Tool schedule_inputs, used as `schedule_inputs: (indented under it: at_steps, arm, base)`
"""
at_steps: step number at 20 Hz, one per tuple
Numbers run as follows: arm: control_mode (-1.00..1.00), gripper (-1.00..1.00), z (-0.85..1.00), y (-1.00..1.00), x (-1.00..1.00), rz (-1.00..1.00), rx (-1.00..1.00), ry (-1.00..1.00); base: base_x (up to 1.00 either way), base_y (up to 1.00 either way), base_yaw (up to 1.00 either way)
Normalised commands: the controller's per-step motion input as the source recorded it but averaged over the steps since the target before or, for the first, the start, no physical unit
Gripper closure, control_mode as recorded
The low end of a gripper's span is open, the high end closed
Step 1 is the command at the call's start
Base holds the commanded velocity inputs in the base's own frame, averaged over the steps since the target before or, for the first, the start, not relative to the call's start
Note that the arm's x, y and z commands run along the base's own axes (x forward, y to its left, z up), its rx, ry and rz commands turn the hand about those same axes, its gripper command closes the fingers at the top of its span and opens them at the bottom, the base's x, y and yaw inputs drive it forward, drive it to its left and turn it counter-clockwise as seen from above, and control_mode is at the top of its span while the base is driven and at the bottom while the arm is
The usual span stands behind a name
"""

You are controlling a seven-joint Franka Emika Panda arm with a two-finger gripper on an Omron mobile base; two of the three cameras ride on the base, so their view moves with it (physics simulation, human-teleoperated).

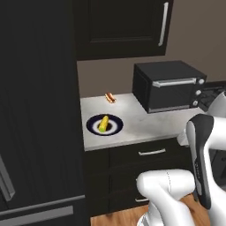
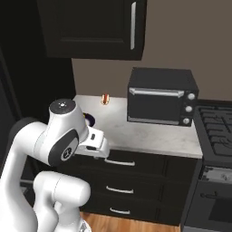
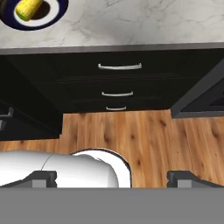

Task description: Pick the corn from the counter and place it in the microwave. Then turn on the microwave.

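Note:
The corn (image 1: 103, 123) is a small yellow cob with a green end. It lies on a dark-rimmed plate (image 1: 115, 128) near the left front of the pale counter (image 1: 145, 126). In the hand view the corn (image 3: 28, 8) sits at the top left corner. My gripper (image 3: 116, 178) hangs in front of the counter edge, off to the right of the corn, and looks down at the drawers and the wooden floor. Its fingertips (image 3: 43, 177) stand wide apart with nothing between them, so it is open. The microwave is in view.
A small dark boxy microwave (image 1: 170, 86) stands at the back right of the counter, and a hot dog (image 1: 110, 97) lies by the wall. A tall black unit (image 1: 39, 110) borders the counter on the left. A stove (image 2: 217, 131) is on the right. Black drawers (image 3: 119, 66) lie below.

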Motion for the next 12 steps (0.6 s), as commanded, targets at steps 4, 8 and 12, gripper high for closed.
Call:
schedule_inputs:
  at_steps: [4, 8, 12]
  arm:
    - [1.00, -1.00, 0.00, 0.00, 0.00, 0.00, 0.00, 0.00]
    - [1.00, -1.00, 0.00, 0.00, 0.00, 0.00, 0.00, 0.00]
    - [1.00, -1.00, 0.00, 0.00, 0.00, 0.00, 0.00, 0.00]
  base:
    - [0.26, -0.10, 0.04]
    - [0.30, -0.02, 0.07]
    - [0.34, 0.00, 0.08]
